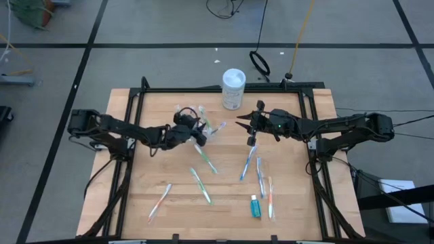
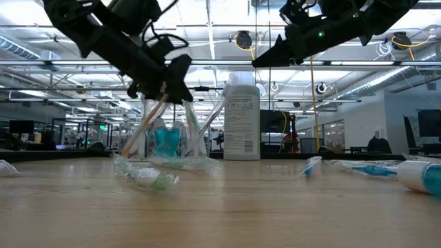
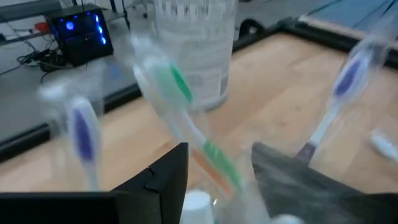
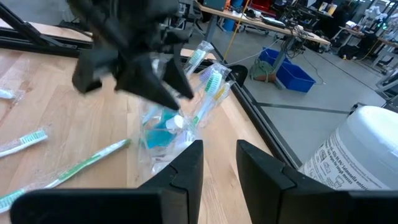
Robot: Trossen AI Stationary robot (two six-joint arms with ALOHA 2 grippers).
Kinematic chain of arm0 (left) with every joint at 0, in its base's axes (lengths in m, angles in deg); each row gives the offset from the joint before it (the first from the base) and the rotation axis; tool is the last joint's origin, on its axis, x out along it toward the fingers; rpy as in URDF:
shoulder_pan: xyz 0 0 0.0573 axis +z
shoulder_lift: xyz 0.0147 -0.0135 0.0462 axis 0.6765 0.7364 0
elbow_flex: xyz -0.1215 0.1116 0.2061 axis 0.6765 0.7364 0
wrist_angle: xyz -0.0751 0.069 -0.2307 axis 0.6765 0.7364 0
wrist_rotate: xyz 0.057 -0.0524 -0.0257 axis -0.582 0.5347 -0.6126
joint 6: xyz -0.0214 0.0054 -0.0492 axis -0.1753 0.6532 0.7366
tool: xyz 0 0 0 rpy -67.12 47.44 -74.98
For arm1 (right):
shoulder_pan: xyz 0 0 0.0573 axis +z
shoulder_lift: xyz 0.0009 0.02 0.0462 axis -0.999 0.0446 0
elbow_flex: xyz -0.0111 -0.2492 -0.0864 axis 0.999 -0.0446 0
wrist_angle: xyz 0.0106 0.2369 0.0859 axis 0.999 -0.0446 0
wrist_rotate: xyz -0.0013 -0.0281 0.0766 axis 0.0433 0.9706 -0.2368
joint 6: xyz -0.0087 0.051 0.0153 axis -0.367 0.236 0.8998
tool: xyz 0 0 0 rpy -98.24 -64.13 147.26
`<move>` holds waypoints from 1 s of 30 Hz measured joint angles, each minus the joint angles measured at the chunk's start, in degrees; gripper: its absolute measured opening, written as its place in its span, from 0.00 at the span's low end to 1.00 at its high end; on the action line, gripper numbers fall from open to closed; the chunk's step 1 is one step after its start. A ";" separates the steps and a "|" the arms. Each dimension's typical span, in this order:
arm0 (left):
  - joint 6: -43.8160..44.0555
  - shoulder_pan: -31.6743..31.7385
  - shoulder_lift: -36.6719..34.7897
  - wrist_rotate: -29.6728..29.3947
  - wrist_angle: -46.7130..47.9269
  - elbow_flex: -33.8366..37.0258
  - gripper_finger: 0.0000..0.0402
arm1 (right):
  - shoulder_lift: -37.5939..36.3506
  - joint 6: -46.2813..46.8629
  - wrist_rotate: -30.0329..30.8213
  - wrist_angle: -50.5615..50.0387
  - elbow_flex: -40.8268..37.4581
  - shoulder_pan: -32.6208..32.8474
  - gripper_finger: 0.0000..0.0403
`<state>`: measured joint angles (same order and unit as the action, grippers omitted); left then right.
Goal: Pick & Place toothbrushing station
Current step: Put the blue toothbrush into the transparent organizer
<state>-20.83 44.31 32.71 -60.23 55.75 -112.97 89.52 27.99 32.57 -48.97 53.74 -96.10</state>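
Left gripper, fingers spread, directly above clear cup of upright toothbrushes toward table's far-left part; right gripper, fingers parted and empty, farther off, loose toothbrushes lengthwise toward near edge below it.

Wooden table with a black metal frame, standing on grey floor crossed by dark tape lines. Cables trail across the floor behind the table. Beyond it, an open hall with long ceiling lights, desks and monitors. A blue bin sits on the floor, and a box with blue lights glows nearby.
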 joint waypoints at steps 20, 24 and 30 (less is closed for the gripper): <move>-20.29 -2.41 -14.69 0.63 -2.32 0.09 0.46 | 0.00 0.59 -0.20 -0.33 0.00 0.01 0.23; -18.95 -2.40 -16.78 1.54 1.35 0.09 0.46 | 0.00 -0.09 -0.20 -2.57 0.00 0.10 0.23; -14.07 -2.40 -17.36 1.60 8.69 0.12 0.46 | 0.00 -1.02 -0.07 -6.92 0.00 -0.01 0.33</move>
<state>-34.90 41.91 15.36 -58.64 64.44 -112.85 89.52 26.96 32.50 -55.89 53.74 -96.11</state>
